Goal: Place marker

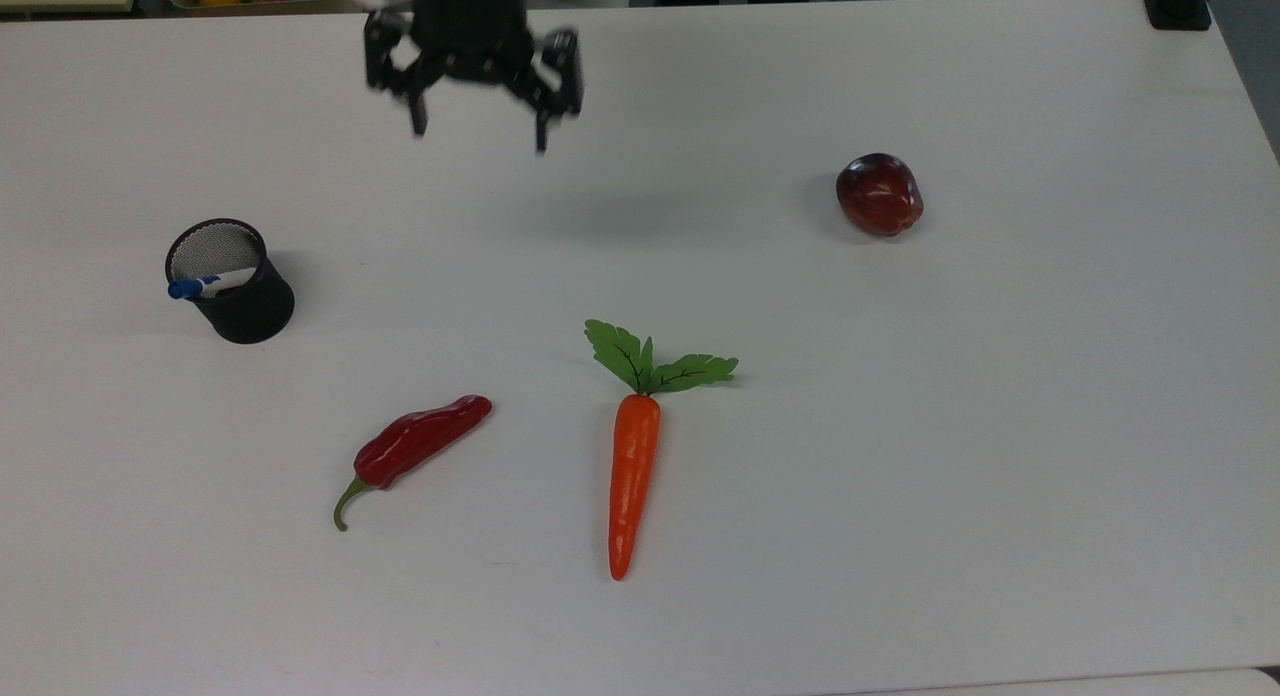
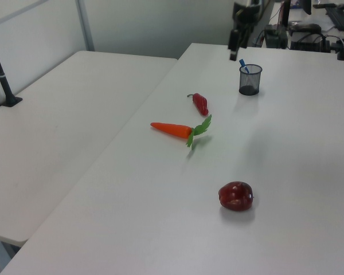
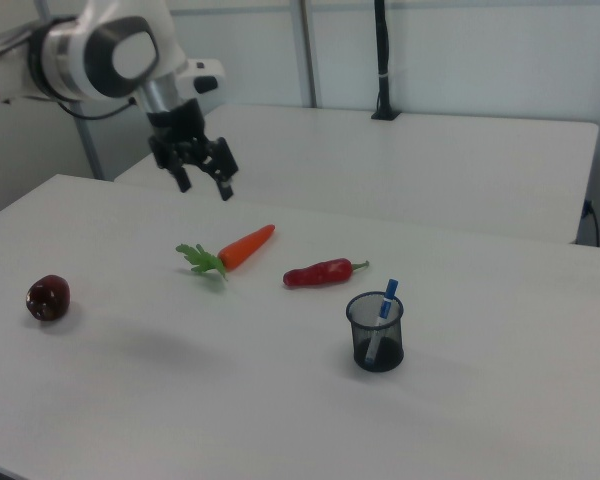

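Gripper (image 1: 478, 136) hangs well above the table (image 1: 1000, 426) near its far edge in the top view, fingers spread wide and holding nothing; the right view shows the same, the gripper (image 3: 202, 185) empty and high, pointed down over bare tabletop behind the carrot (image 3: 246, 246). It is well apart from every object. The marker (image 1: 208, 283) stands inside the black mesh cup (image 1: 240, 311) at the top view's left, leaning against the rim, blue cap up and poking out over the edge; the right view confirms this, the marker (image 3: 384, 312) tilted in the cup (image 3: 376, 340) with its white body visible through the mesh. In the left view the cup (image 2: 250, 80) sits upright and nothing touches it. Judgement: the placing appears complete, since the marker rests in the cup free of the gripper and the cup stands stable. What is left, if anything, is only for the arm to clear to a rest pose; no further handling of the marker looks called for. The rest of the scene lies apart from the cup: red chilli pepper (image 1: 415, 446) nearest, carrot (image 1: 633, 476) mid-table, dark red apple (image 1: 879, 194) toward the top view's right.
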`<act>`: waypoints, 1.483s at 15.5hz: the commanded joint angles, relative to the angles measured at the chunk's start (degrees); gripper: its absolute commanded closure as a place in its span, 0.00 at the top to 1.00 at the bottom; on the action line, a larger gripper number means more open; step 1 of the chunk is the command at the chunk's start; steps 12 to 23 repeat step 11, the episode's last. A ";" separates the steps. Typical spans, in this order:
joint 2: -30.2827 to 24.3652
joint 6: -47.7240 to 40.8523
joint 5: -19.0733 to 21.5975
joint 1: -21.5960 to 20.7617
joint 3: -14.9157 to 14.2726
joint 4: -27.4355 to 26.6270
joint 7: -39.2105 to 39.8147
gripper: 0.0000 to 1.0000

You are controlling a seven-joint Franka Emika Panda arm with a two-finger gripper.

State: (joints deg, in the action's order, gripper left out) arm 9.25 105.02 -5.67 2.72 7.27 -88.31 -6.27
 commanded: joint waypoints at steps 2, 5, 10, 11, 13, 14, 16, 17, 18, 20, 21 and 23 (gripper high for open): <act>-6.96 -10.09 2.24 -5.16 -4.27 -2.57 2.75 1.00; -7.93 -10.54 2.24 -7.72 -7.08 -3.63 2.75 1.00; -7.67 -10.80 2.24 -10.01 -9.99 -3.36 2.93 1.00; -7.67 -11.24 2.24 -9.84 -9.99 -3.28 3.28 1.00; -7.67 -11.24 2.24 -9.84 -9.99 -3.28 3.28 1.00; -7.67 -11.24 2.24 -9.84 -9.99 -3.28 3.28 1.00; -7.67 -11.24 2.24 -9.84 -9.99 -3.28 3.28 1.00; -7.67 -11.24 2.24 -9.84 -9.99 -3.28 3.28 1.00; -7.67 -11.24 2.24 -9.84 -9.99 -3.28 3.28 1.00; -7.67 -11.24 2.24 -9.84 -9.99 -3.28 3.28 1.00; -7.67 -11.24 2.24 -9.84 -9.99 -3.28 3.28 1.00; -7.67 -11.24 2.24 -9.84 -9.99 -3.28 3.28 1.00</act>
